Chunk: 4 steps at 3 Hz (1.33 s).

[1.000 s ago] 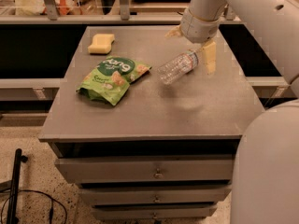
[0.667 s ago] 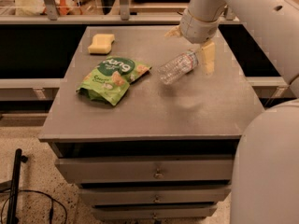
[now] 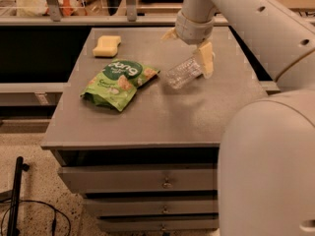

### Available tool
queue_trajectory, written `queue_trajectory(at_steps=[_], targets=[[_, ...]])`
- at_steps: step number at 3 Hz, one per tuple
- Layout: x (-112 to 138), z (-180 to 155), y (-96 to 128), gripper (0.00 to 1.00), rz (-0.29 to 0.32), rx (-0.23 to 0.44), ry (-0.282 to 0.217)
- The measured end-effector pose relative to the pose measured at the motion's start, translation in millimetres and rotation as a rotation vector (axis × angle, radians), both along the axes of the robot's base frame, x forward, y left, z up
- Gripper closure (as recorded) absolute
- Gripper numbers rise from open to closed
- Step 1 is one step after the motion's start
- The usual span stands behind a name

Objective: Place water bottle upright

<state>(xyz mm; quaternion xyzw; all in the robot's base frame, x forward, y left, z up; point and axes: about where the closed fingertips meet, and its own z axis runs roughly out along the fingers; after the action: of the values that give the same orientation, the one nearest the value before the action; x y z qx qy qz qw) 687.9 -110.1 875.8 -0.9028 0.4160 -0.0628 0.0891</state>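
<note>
Not much has changed since a second ago: the gripper [image 3: 197, 54] has slid a touch to the left in the frame and now overlaps the upper-right end of the water bottle [image 3: 181, 74], which has barely budged.

Going left to right: bottom left there's a black pole [image 3: 17, 191] and some cable [image 3: 34, 210] on the floor, both cut off by the frame edge. On the table [image 3: 147, 122], a yellow sponge [image 3: 107, 45] sits near the back-left corner, and a green snack bag [image 3: 118, 80] lies in front of it, crumpled, lettering only partly readable. Just right of the bag, near but apart from it, is the bottle, tilted, low end pointing at the bag, high end tucked behind the gripper so the cap is hidden. Its label is too washed out to make out. The gripper is open, not clamped on it, and the bottle is resting on the tabletop.

From the gripper the arm [image 3: 256, 18] runs to the upper right and out of frame. The robot body [image 3: 268, 166] fills the lower right and hides the table's front-right corner plus the right ends of the drawers [image 3: 138, 178].

Room-wise: a wide bare grey stretch lies in front of the bottle down to the front edge; the right edge is near the gripper
</note>
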Motion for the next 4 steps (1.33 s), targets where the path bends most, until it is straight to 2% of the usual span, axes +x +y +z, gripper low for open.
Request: queue_trajectory(at_steps=[1,2,4], targets=[[19,-14,11,0.0,0.064,-0.051,0.035],[37,-22,10,0.0,0.096,-0.041,0.04],[59,-13,4,0.0,0.108,-0.006,-0.008]])
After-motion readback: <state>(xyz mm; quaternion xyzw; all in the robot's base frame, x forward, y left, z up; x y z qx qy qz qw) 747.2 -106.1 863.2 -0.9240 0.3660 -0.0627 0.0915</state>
